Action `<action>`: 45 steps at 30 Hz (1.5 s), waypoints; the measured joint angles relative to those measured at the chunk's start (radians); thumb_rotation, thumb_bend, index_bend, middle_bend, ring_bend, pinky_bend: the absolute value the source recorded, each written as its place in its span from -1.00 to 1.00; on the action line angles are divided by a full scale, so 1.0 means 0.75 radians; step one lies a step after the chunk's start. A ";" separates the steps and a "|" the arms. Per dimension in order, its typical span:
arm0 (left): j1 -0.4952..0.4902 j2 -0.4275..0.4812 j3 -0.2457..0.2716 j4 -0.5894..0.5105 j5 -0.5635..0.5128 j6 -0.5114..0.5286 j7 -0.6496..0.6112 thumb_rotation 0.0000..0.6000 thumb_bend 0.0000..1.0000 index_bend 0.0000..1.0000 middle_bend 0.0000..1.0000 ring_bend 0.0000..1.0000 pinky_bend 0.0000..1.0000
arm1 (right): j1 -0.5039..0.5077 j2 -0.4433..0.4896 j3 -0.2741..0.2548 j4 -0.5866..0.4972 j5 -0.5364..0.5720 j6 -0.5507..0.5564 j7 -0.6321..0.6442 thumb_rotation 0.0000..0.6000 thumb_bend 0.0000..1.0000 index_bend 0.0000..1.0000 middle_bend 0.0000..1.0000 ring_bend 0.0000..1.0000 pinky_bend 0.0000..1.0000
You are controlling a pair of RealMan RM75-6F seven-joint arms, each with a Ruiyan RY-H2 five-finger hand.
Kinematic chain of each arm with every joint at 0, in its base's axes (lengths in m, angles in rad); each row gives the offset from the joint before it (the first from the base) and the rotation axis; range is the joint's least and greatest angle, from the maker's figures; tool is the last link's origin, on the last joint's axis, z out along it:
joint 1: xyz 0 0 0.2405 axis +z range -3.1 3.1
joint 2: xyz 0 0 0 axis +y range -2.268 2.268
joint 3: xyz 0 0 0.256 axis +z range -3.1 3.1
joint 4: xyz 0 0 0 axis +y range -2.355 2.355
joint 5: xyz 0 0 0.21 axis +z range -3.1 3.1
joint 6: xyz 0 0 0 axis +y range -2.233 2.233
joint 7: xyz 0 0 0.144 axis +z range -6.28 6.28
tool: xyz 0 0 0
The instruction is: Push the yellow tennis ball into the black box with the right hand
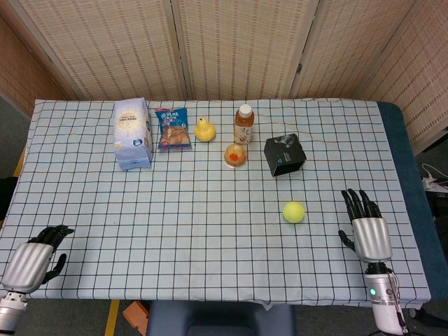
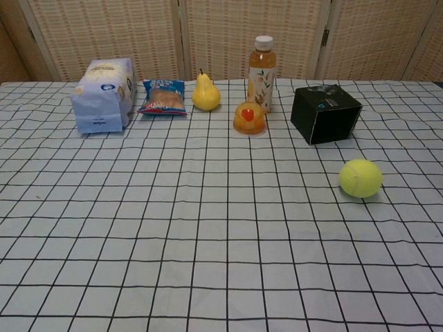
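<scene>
From the head camera, the round yellow felt tennis ball (image 1: 294, 211) lies on the checked tablecloth (image 1: 210, 238), near the front of the matte black cardboard box (image 1: 285, 155) and apart from it. The right hand (image 1: 365, 227) hovers flat, right of the ball, fingers extended and holding nothing. The left hand (image 1: 35, 259) sits far left of the box at the table's near edge, fingers loosely curled, grasping nothing.

From the chest camera, the ball (image 2: 360, 178) lies just in front of the box (image 2: 325, 113); neither hand shows.
</scene>
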 measured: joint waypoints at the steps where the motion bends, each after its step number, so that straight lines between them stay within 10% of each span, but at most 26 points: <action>1: 0.000 0.000 0.001 0.000 0.001 0.000 0.000 1.00 0.00 -0.52 -0.62 -0.63 -0.04 | -0.001 0.000 -0.001 0.001 -0.005 0.002 0.002 1.00 -0.76 -1.00 -0.86 -0.96 -0.59; 14: -0.007 0.001 -0.001 0.004 -0.007 -0.018 -0.012 1.00 0.00 -0.52 -0.62 -0.63 -0.04 | -0.004 0.004 -0.029 0.022 -0.089 0.005 0.097 1.00 -0.71 -1.00 -0.86 -0.96 -0.59; 21: 0.001 0.006 -0.001 0.006 -0.007 0.000 -0.017 1.00 0.00 -0.52 -0.62 -0.63 -0.03 | 0.002 -0.006 -0.041 0.058 -0.127 0.000 0.107 1.00 -0.18 -0.97 -0.86 -0.96 -0.59; 27: 0.010 0.009 0.005 -0.002 0.006 0.013 -0.018 1.00 0.00 -0.52 -0.62 -0.63 -0.03 | 0.004 -0.033 -0.044 0.106 -0.176 0.037 0.128 1.00 0.58 -0.23 -0.34 -0.38 0.20; 33: 0.012 0.011 0.004 -0.005 0.002 0.012 -0.022 1.00 0.00 -0.52 -0.62 -0.63 -0.03 | 0.007 -0.113 -0.052 0.206 -0.235 0.077 0.132 1.00 0.73 0.68 0.43 0.29 0.80; 45: 0.010 0.017 0.008 -0.007 0.012 0.008 -0.031 1.00 0.00 -0.52 -0.62 -0.63 -0.03 | 0.028 -0.258 -0.025 0.269 -0.161 -0.016 0.037 1.00 0.73 1.00 0.78 0.60 1.00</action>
